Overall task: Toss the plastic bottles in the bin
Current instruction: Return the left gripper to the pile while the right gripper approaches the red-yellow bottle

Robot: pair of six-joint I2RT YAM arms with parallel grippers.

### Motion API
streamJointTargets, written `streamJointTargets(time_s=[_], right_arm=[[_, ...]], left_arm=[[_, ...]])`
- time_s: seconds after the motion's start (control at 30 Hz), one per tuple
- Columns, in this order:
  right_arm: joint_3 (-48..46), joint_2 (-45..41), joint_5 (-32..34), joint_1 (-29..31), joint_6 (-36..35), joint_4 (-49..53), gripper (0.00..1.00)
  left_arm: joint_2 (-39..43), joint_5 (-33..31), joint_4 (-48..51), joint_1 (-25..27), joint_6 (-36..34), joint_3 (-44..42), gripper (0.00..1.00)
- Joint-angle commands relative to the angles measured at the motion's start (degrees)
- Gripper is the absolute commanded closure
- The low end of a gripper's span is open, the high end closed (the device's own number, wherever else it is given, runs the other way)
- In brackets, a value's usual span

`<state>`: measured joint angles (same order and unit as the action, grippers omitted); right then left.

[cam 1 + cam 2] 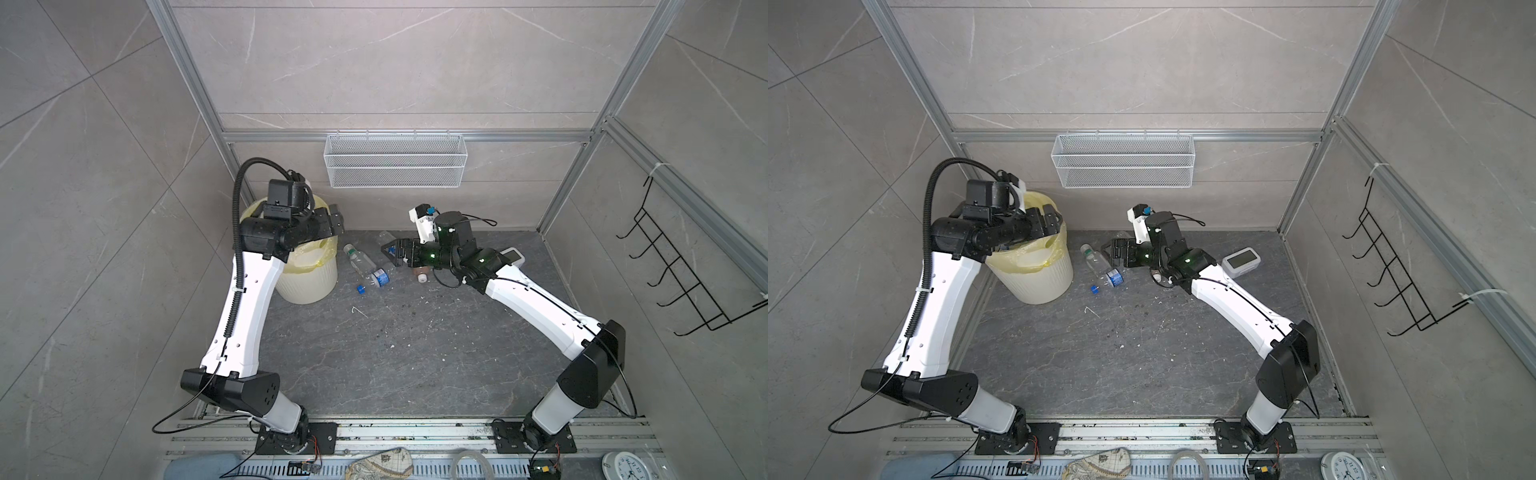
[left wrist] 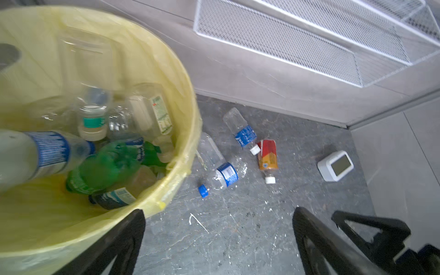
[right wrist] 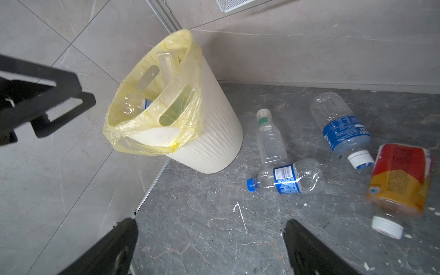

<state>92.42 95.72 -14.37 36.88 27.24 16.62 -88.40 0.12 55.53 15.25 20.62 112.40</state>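
Observation:
The cream ribbed bin (image 1: 309,286) (image 1: 1040,286), lined with a yellow bag, stands at the back left and holds several plastic bottles (image 2: 112,164). My left gripper (image 1: 336,221) (image 2: 219,210) hangs open over its rim (image 2: 188,133), and a blurred blue-labelled bottle (image 2: 40,154) lies in the bin's mouth. On the floor beside the bin lie a clear bottle (image 3: 270,140), a crumpled blue-capped one (image 3: 288,178) (image 1: 380,277), a blue-labelled white-capped one (image 3: 342,128) and an orange-red one (image 3: 400,178) (image 1: 419,272). My right gripper (image 1: 390,253) (image 3: 210,221) hovers open above them, empty.
A white digital clock (image 1: 513,255) (image 2: 335,165) sits on the floor behind my right arm. A white wire mesh basket (image 1: 395,166) hangs on the back wall, and a black hook rack (image 1: 685,270) on the right wall. The bin stands tight in the left corner.

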Motion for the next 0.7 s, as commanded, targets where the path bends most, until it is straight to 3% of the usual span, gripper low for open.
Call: streamJointTargets(time_s=[0.0,0.17,0.4,0.67], right_arm=[[-2.8,-2.7,2.3,-1.8,1.0,0.0,0.01],[-7.9,-3.8,3.9,-4.7,0.9,-0.3,0.01],[-12.6,-4.8,6.2,-7.5,1.2,-0.4,0.01],[-16.9,-2.8,9.4,-10.4,3.0,-1.8,0.01]], left_arm=[[2.5,-1.5,-5.0,4.1,0.0,-3.6,0.00],[4.3,-2.7,-9.6,10.1,-0.6,-10.7,0.00],[4.4,-2.8,-16.8,14.7,-0.7,-18.0,0.00],[4.4,-1.1,-29.2,15.9,-1.2,-29.8,0.00]])
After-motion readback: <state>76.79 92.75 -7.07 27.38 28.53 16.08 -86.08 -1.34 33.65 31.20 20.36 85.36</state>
